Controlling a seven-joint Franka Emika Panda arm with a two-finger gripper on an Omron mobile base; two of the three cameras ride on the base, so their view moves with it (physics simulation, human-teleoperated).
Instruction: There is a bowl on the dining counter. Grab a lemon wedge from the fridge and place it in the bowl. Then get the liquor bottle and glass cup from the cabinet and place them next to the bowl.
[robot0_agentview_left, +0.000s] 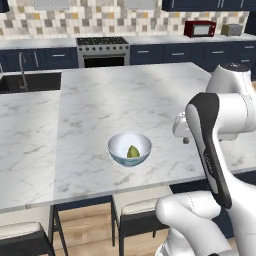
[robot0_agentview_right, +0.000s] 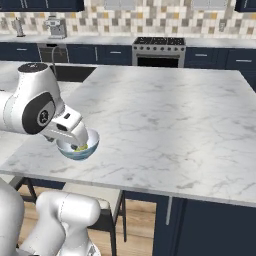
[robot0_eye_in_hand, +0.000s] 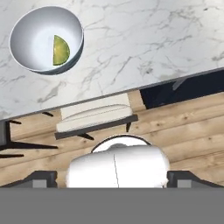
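Since the lemon wedge (robot0_agentview_left: 132, 151) already lies inside the bowl (robot0_agentview_left: 129, 148), the first part of the task looks done — the wedge rests on the bowl's pale floor, a little off centre, as the hand view shows from above. Nearest the base, the gripper (robot0_eye_in_hand: 113, 179) hangs beyond the counter's near edge, over a stool (robot0_eye_in_hand: 95, 115) and the wooden floor; its two dark fingertips (robot0_eye_in_hand: 41, 178) stand far apart at the bottom corners of the hand view, with nothing between them. The bowl sits near the front edge of the dining counter (robot0_agentview_left: 150, 95), and the marble around it is bare: no liquor bottle and no glass cup stand beside it, so I judge both of those steps are still to come. Further back, the inset sink and faucet (robot0_agentview_left: 22, 70) lie toward the counter's far left corner. Beyond that, against the tiled wall, are the stove (robot0_agentview_left: 102, 51) and a red microwave (robot0_agentview_left: 200, 28), and above them strips of navy upper cabinet (robot0_agentview_left: 207, 4) — where the bottle and cup presumably wait, though I cannot see inside.
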